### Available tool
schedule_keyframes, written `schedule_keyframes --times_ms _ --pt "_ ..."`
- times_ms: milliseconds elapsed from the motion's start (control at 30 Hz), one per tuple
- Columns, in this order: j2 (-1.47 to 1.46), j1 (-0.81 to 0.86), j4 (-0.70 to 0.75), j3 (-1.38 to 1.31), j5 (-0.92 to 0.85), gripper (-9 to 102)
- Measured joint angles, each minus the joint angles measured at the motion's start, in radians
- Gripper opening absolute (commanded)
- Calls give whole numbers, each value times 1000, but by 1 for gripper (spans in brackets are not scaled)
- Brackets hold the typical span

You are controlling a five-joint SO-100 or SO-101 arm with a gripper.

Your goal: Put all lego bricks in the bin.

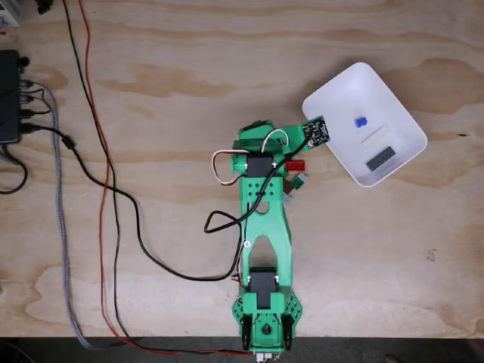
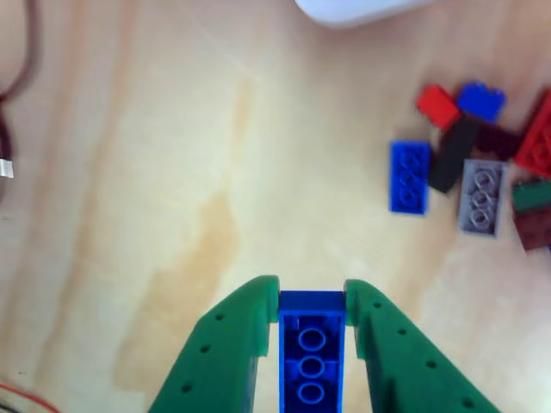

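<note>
Holding a blue brick (image 2: 311, 361) tight between two green fingers (image 2: 225, 353) — seen up close in the other view, with the pincer (image 2: 312, 297) closed on both long sides of the brick. Stopping just short of the fingertips at the front end, studs facing up, in a row. Hanging over bare wooden table (image 2: 155, 172) with nothing right under it.

Lying well off to the right in that same view — a small pile of loose bricks (image 2: 469, 163): another blue one (image 2: 409, 176) flat on the wood, a black one just beside it, a grey one (image 2: 480, 196) next to that, then red, dark red, green and one more blue at the back, some touching each other. Peeking in at the top edge, the white bin (image 2: 357, 9), apart from the pile.

Looking down from the fixed view: green arm (image 1: 265, 219) reaching up the table, white bin (image 1: 340, 91) to its upper right, sitting at a slant. Resting inside the bin already — a tiny blue piece (image 1: 361, 121), a white flat piece (image 1: 376, 138) and a grey one (image 1: 380, 159). Showing beside the arm, a red brick (image 1: 296, 164) and a green one (image 1: 301, 180).
</note>
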Motion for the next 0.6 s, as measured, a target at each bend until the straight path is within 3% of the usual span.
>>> schedule_keyframes --times_ms 100,267,333,400,600 --pt "64 210 -55 94 -150 0" --pt "-17 575 -370 201 -417 0" --pt "-75 634 -468 202 -491 8" --pt "-123 653 -531 201 -551 33" --pt "-140 632 -588 201 -647 35"
